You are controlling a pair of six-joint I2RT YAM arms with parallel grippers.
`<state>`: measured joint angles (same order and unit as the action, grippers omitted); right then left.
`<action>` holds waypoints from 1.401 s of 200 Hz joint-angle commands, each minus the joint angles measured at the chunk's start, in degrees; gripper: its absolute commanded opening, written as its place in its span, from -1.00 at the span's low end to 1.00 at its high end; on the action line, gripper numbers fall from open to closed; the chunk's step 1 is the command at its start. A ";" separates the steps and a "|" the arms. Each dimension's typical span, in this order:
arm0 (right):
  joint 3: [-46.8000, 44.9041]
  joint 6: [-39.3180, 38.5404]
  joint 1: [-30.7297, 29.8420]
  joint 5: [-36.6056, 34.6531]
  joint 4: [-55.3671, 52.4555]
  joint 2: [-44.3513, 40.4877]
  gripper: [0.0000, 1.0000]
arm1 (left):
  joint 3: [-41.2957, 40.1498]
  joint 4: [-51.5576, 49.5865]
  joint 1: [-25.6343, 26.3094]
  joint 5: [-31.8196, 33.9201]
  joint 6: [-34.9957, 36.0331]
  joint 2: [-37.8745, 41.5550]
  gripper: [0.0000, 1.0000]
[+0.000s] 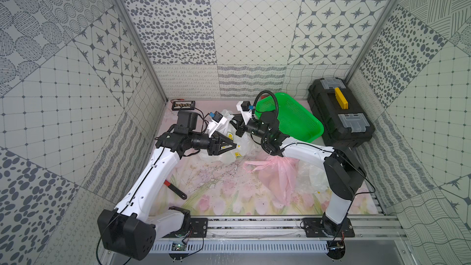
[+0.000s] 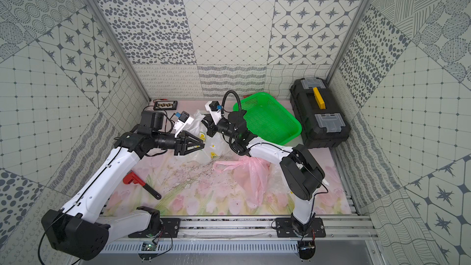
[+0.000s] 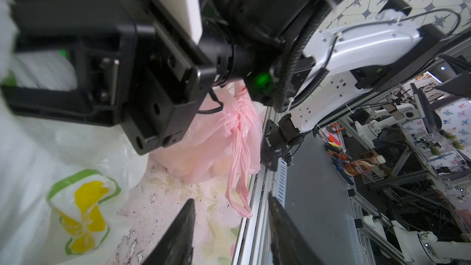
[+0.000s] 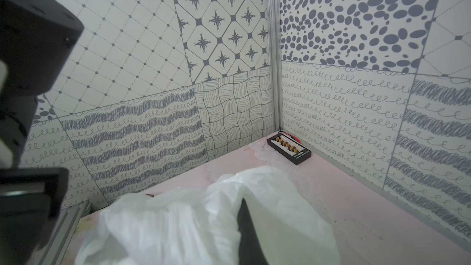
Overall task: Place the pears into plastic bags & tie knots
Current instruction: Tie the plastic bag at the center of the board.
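A white plastic bag with yellow lemon prints (image 1: 238, 149) (image 2: 212, 147) lies crumpled at mid-table between my two grippers. My right gripper (image 1: 233, 123) (image 4: 244, 206) is shut on a bunched fold of this bag's white plastic (image 4: 193, 215) at its far side. My left gripper (image 1: 234, 146) (image 3: 230, 215) is open beside the bag's near side, with nothing between its fingers (image 3: 187, 225). A pink bag (image 1: 277, 174) (image 3: 211, 138) lies on the right, its handles twisted into a knot (image 3: 237, 117). The pears are hidden; only pale rounded shapes show through the pink plastic.
A green mesh basket (image 1: 293, 118) and a black toolbox (image 1: 339, 113) stand at the back right. A red-headed wrench (image 1: 175, 189) lies by the left arm. A black connector board (image 1: 183, 105) (image 4: 289, 147) sits in the back left corner. Another pale bag (image 1: 312, 177) lies under the right arm.
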<state>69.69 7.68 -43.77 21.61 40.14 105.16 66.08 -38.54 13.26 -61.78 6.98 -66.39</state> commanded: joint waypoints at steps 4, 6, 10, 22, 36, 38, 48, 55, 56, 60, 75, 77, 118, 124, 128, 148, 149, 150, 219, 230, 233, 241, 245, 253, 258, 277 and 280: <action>-1.88 0.20 -0.23 0.73 10.84 2.85 -1.00 | 2.22 5.66 -6.76 -1.15 -8.56 5.63 -0.09; -1.96 -0.17 -0.26 0.66 10.84 2.85 -0.99 | 2.41 5.89 -7.22 -0.80 -8.94 5.76 -0.09; -2.01 -0.90 -0.27 0.48 10.75 2.86 -0.99 | 2.89 6.22 -7.76 -0.05 -9.51 5.90 -0.09; -1.84 -3.18 -0.40 0.19 10.22 2.85 -1.00 | 4.12 6.72 -9.02 2.21 -9.80 4.97 -0.09; -1.58 -5.02 -0.37 0.23 9.27 2.72 -1.00 | 4.47 9.50 -9.83 6.87 -11.82 2.54 -0.09; -1.58 -5.21 -0.47 0.31 9.26 2.73 -0.99 | 4.53 9.88 -10.03 7.25 -11.99 2.02 -0.09; -1.49 -5.41 -0.42 0.72 9.33 2.66 -0.98 | 5.15 11.14 -10.50 10.34 -12.81 -0.71 -0.09; -1.38 -5.12 -0.41 1.12 9.62 2.67 -0.97 | 5.36 12.04 -10.53 12.58 -13.04 -2.65 -0.09; -1.39 -5.08 -0.38 1.18 9.66 2.67 -0.97 | 5.41 12.20 -10.53 12.88 -13.00 -2.98 -0.09; -1.33 -4.90 -0.43 1.51 9.96 2.74 -0.96 | 5.46 12.42 -10.53 13.74 -12.86 -4.10 -0.09; -1.31 -3.95 -0.46 2.21 11.66 3.10 -0.96 | 4.91 16.50 -10.60 16.50 -12.75 -7.53 -0.07; -1.31 -3.80 -0.45 2.21 11.92 3.18 -0.95 | 4.71 17.21 -10.55 16.66 -12.88 -7.97 -0.07; 0.60 1.52 -0.27 1.49 17.10 5.84 -0.94 | 2.89 24.12 -7.99 13.16 -14.76 -13.01 -0.07; 1.29 2.89 -0.10 1.35 17.97 6.45 -0.94 | 2.01 24.79 -7.31 12.88 -15.09 -13.36 -0.08; 1.73 3.90 0.04 1.33 18.51 6.90 -0.93 | 1.44 25.18 -6.88 12.34 -15.43 -13.60 -0.10; 4.05 9.19 0.80 1.65 21.65 8.96 -0.92 | -2.26 29.21 -4.30 10.37 -17.81 -13.17 -0.16; 4.14 9.50 0.84 1.76 21.82 9.03 -0.91 | -2.53 29.49 -4.12 10.32 -17.93 -13.11 -0.16; 4.18 9.78 0.86 1.85 22.00 9.06 -0.91 | -2.71 29.75 -3.94 10.30 -18.08 -13.00 -0.16; 1.51 24.25 2.59 12.40 28.74 6.72 -0.89 | -2.07 24.49 -1.42 8.87 -16.19 -9.01 -0.20; 0.47 27.32 2.97 14.17 30.87 6.29 -0.88 | -1.53 21.85 -1.67 9.23 -14.64 -7.55 -0.19; 0.23 28.07 3.01 14.54 31.34 6.28 -0.88 | -1.39 20.93 -1.73 9.34 -14.24 -7.27 -0.19; -0.01 29.54 3.32 15.62 32.21 6.41 -0.88 | -0.73 17.88 -2.40 9.40 -13.05 -6.51 -0.20; -0.27 29.93 3.46 15.95 32.33 6.52 -0.88 | -0.28 16.20 -2.85 9.37 -12.33 -6.04 -0.21; -0.70 30.19 3.68 16.01 32.42 6.67 -0.88 | 0.39 13.31 -3.98 9.11 -11.23 -4.95 -0.21; -0.93 30.43 3.84 16.09 32.72 6.92 -0.89 | 0.50 11.79 -4.79 8.46 -10.91 -4.09 -0.21; -0.86 33.99 4.60 16.43 36.11 8.39 -0.92 | 0.93 7.69 -7.31 5.22 -9.45 -0.47 -0.20; -0.74 34.57 4.65 16.45 36.67 8.65 -0.92 | 1.11 6.89 -7.53 5.35 -9.01 -0.01 -0.20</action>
<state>69.28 35.59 -39.79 36.01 67.29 113.93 65.28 -19.90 8.93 -51.55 -7.86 -71.44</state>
